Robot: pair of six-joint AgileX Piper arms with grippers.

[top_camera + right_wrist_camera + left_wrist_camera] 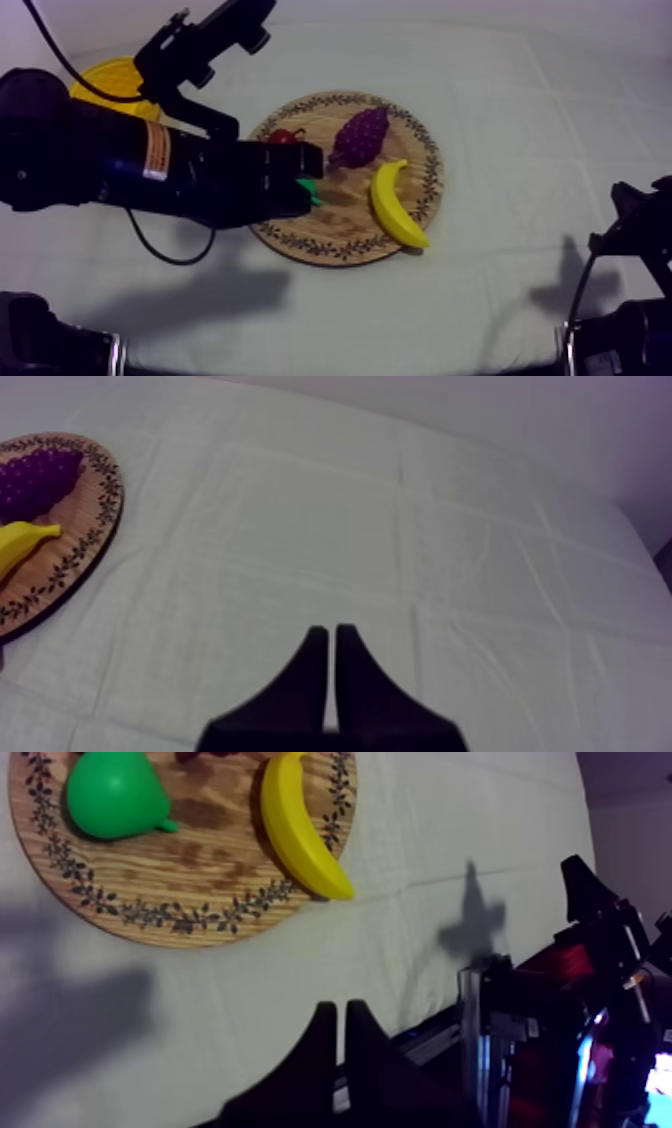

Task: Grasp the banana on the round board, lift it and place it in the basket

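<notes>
The yellow basket [118, 76] sat at the far left of the tabletop [520, 120]. It was round and partly hidden behind the left arm, so its contents could not be told. The tabletop was covered by a pale, creased cloth.

The round wooden board [345, 240] lay near the middle, its grain plain to see and a dark leafy pattern running round its rim. It carried four toy fruits. The banana [397, 205], smooth, yellow and curved, lay on the right side of the board, with its near tip reaching over the patterned rim. A knobbly purple bunch of grapes [360, 137] lay just beyond it, towards the far edge. A small red fruit [283, 135] sat at the far left of the board. A glossy green pear [115, 794] lay at the left, partly under the end of the left arm.

The left claw [340, 1008] hung over the left side of the board. Its black fingers were pressed together into a narrow wedge, gripping nothing and touching no fruit. The right claw [331, 632] was closed the same way, with nothing in it, over bare cloth well to the right of the board.
</notes>
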